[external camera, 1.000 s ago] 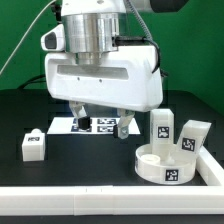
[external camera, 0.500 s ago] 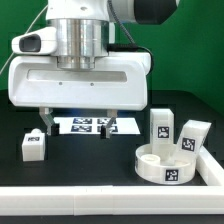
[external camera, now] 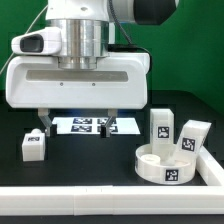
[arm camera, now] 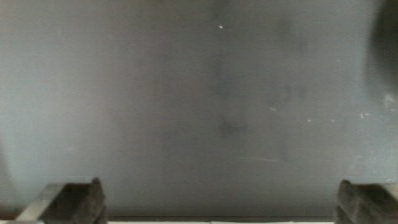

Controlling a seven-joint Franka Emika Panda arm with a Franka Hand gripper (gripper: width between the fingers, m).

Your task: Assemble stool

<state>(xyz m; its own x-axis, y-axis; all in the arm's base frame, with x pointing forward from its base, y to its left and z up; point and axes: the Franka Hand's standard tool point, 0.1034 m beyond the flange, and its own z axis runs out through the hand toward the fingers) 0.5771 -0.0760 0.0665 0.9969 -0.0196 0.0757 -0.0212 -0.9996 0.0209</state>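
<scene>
The stool's round white seat (external camera: 165, 163) lies at the exterior view's right, with tags on its rim. In it one tagged leg (external camera: 162, 125) stands upright, and a second leg (external camera: 193, 136) leans at the seat's far right edge. A third leg (external camera: 33, 146) lies alone at the left. My gripper (external camera: 78, 123) hangs open above the table, between that lone leg and the seat, its fingers (external camera: 45, 122) empty. In the wrist view the gripper (arm camera: 221, 205) shows both fingertips (arm camera: 71, 200) wide apart over a blurred grey surface, with nothing between them.
The marker board (external camera: 88, 126) lies flat behind my fingers. A long white border rail (external camera: 90, 200) runs along the front and turns up the right side by the seat. The gripper's wide white body hides the table's back middle.
Since a second ago the gripper has swung toward the exterior view's left, spanning wider in that view. Over the last half second it has moved only slightly. The parts stay put.
</scene>
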